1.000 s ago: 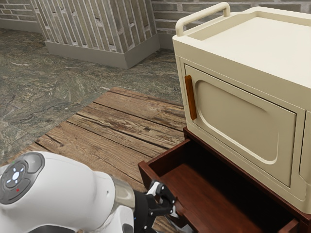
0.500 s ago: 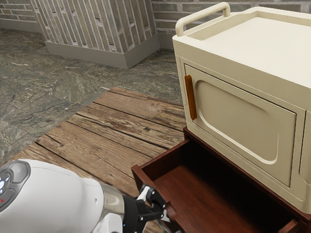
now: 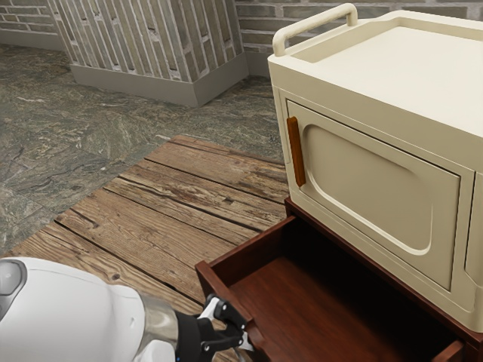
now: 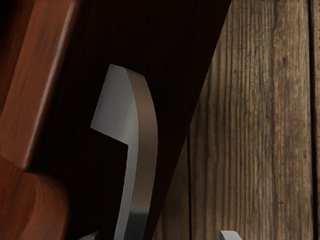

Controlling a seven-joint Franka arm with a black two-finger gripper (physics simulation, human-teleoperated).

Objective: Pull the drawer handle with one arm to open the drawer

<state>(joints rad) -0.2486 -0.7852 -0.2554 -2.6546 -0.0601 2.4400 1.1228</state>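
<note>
Exterior view: drawer (image 3: 294, 298) open, lower right; cream cabinet (image 3: 362, 177) above; table (image 3: 136, 234) left of its edge; jaws lower centre, whether clamped: cannot tell

One arm (image 3: 68, 317), one drawer (image 3: 302, 302), one metal handle (image 4: 145, 130) (curved), one cream cabinet (image 3: 370, 173), one table (image 3: 143, 234).

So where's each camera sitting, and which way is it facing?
Exterior view: sits at the arm's side, looking down at the open drawer under the cream cabinet; my arm and gripper show at lower left.
Wrist view: sits on my hand, looking at the metal handle on the drawer's front; small pale parts of the gripper show along the lower edge.
Shared: the drawer and the wooden planks.
</note>
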